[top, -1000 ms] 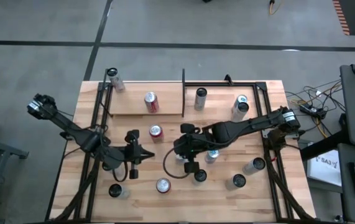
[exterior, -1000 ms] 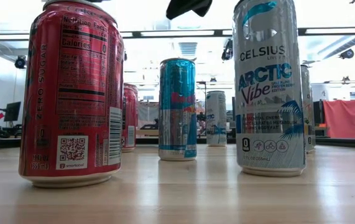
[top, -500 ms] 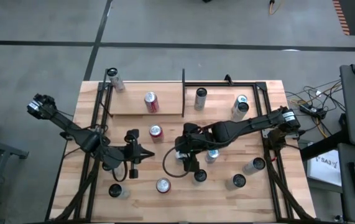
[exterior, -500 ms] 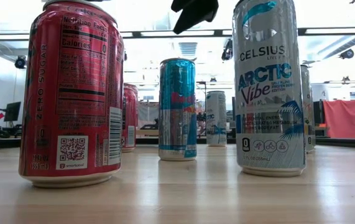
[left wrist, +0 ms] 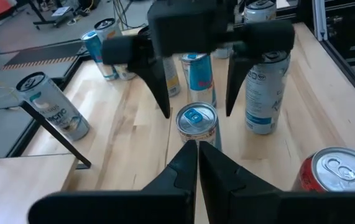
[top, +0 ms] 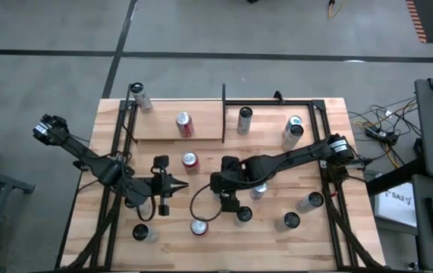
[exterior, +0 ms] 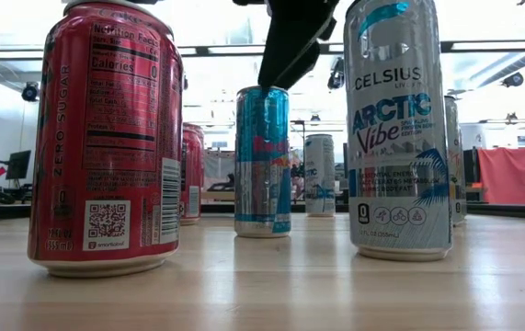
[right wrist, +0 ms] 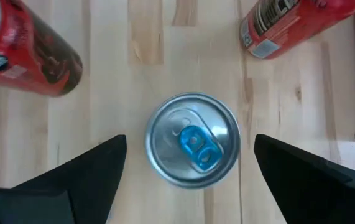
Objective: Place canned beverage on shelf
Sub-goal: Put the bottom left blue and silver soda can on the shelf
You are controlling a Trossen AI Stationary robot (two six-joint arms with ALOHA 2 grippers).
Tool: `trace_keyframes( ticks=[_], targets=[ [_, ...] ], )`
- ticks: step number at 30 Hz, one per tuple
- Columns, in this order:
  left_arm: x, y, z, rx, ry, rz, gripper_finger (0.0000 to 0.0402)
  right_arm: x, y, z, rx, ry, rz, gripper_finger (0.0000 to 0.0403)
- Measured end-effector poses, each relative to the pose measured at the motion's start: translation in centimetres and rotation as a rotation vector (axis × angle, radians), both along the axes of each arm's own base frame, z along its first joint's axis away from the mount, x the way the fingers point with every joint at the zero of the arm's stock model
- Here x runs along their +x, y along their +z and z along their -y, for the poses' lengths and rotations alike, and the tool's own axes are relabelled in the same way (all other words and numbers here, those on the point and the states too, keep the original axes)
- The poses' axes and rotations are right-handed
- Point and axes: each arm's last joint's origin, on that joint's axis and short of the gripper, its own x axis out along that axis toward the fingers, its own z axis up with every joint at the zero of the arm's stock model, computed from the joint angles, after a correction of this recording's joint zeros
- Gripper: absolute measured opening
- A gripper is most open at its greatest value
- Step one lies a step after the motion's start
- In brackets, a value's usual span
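Presently: right tool [right wrist: 189,165], fingers spread, poised directly over blue-tabbed can [right wrist: 191,148] at mid-worktop [top: 125,227], nothing gripped. Left tool [left wrist: 197,163] pressed together, idle nearby. Shelf [top: 159,125] at far edge, well apart. Risk: an off-centre descent tips the can into neighbouring red cans [right wrist: 25,53]. Finger-to-can clearance hard to judge; can's lower body hidden from above.

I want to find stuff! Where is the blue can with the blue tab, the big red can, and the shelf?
blue can [right wrist: 192,139], right wrist view, on its silver lid.
red can [exterior: 106,138], low view, on its label.
shelf [top: 201,121], high view, on bare plywood beside the can standing there.
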Motion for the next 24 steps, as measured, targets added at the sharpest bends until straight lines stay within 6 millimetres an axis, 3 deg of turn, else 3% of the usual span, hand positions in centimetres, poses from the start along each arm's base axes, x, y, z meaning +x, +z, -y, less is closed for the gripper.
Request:
trace_keyframes(
  ticks=[15,19,24],
  targets=[
    [0.1,0.0,-0.1,0.034,0.004,0.001,0.0,1.4,-2.8,0.2,-0.002,-0.027,-0.052,0.0338],
    [0.1,0.0,-0.1,0.041,0.001,-0.001,0.0,1.5,-2.9,0.6,0.001,-0.043,-0.051,0.0311],
    [-0.1,0.3,-0.3,0.093,-0.024,-0.002,0.0,1.6,-2.8,1.3,0.012,-0.065,-0.054,0.024]
  ],
)
